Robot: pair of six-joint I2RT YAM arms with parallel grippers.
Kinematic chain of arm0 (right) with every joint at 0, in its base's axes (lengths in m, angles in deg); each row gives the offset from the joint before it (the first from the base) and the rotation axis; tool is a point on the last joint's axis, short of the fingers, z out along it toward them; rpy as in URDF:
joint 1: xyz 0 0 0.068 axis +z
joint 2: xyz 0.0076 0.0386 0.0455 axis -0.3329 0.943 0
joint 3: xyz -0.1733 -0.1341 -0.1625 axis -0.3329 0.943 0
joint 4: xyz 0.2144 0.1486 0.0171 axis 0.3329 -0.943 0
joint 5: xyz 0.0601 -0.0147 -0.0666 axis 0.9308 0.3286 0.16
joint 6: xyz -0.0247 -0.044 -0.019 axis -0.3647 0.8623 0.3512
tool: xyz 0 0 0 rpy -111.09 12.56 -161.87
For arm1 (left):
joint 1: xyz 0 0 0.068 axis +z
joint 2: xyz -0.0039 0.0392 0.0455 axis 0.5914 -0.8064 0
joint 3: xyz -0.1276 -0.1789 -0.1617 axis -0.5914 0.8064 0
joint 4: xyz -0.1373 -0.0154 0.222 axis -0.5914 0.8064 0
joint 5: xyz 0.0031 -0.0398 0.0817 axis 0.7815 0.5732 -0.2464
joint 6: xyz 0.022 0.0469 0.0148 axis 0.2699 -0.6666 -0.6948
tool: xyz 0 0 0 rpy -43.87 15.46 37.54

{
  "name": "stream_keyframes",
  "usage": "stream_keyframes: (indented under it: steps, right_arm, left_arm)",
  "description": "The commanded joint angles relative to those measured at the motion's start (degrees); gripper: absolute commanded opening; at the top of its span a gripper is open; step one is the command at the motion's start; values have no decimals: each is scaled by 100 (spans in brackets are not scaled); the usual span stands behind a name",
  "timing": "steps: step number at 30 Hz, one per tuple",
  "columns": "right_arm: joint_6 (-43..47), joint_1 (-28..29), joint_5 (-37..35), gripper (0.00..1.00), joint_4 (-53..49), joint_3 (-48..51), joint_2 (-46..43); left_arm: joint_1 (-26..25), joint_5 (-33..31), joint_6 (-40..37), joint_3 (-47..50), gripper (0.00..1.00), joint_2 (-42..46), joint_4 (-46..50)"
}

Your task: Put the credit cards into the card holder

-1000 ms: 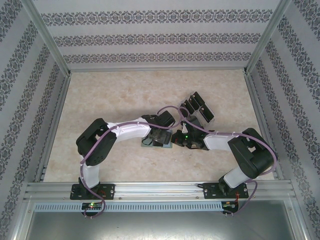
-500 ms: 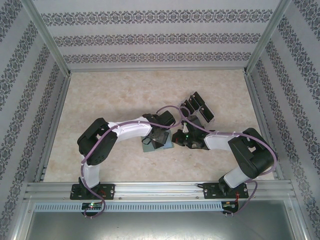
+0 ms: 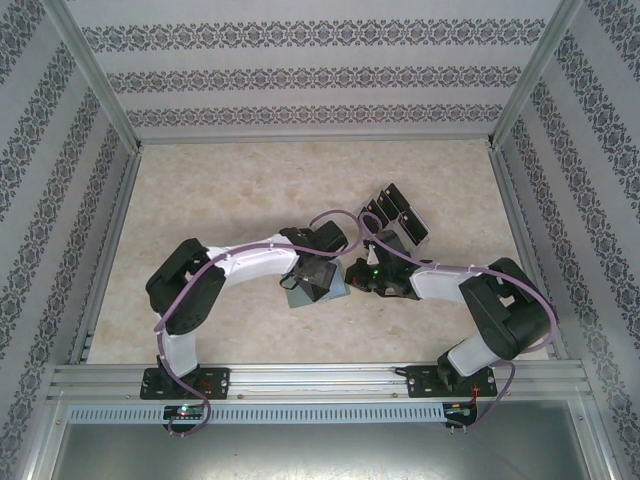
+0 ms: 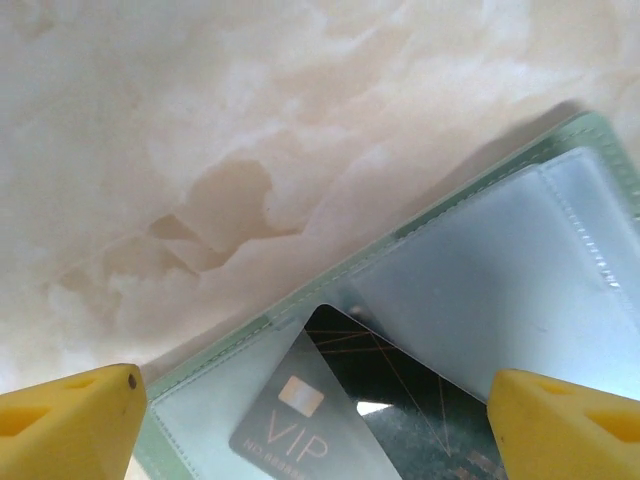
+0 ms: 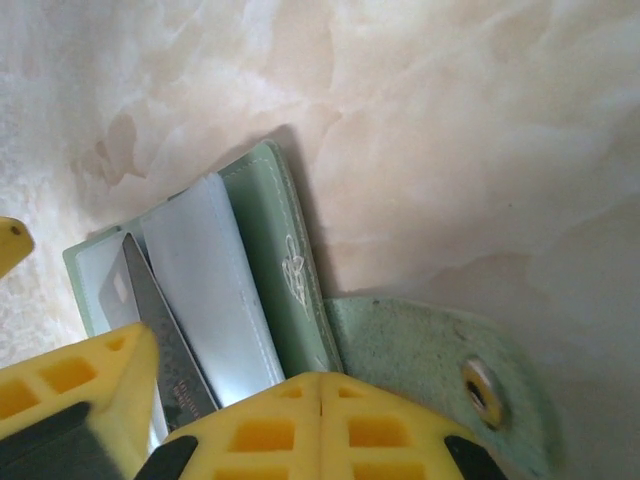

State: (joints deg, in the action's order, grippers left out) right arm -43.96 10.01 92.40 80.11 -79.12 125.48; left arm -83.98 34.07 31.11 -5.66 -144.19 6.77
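Left arm [image 3: 250, 263] and right arm [image 3: 440, 283]: white link shells, bulky black joint housings [image 3: 185, 290]. A purple cable [image 3: 163, 335] is looped along each arm. Black base plates [image 3: 185, 381]. Small green light [image 3: 372, 266] on the right wrist. Left end effector [image 4: 320, 420]: plain yellow fingers [image 4: 70, 420], with a dark dot near one tip. Right end effector [image 5: 320, 400]: yellow, with lattice cut-outs.

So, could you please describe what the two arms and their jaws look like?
Both arms match: the left arm and right arm have white link shells between bulky black joint housings, with a purple cable looping along each. The jaws are bright yellow plastic; the right pair show square moulded pockets.
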Motion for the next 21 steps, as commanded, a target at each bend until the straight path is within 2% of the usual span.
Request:
stream_keyframes:
  steps: [1, 6, 11, 13, 21]
  right_arm:
    - [166, -36, 54, 0, -252, -41, -307]
    - [287, 11, 279, 2, -598, -327, -632]
    - [487, 204, 461, 28, -917, -755, -658]
    - [570, 299, 545, 34, -996, -917, -543]
    - [785, 616, 778, 38, -1089, -1363, 212]
  left_arm:
    - [196, -13, 239, 194, 91, 578, -81]
    - [623, 350, 391, 894, 91, 1223, -191]
    - [860, 707, 548, 1748, 91, 1657, -521]
    - [879, 802, 573, 1979, 91, 1717, -679]
    - [896, 864, 619, 2214, 91, 1452, -1016]
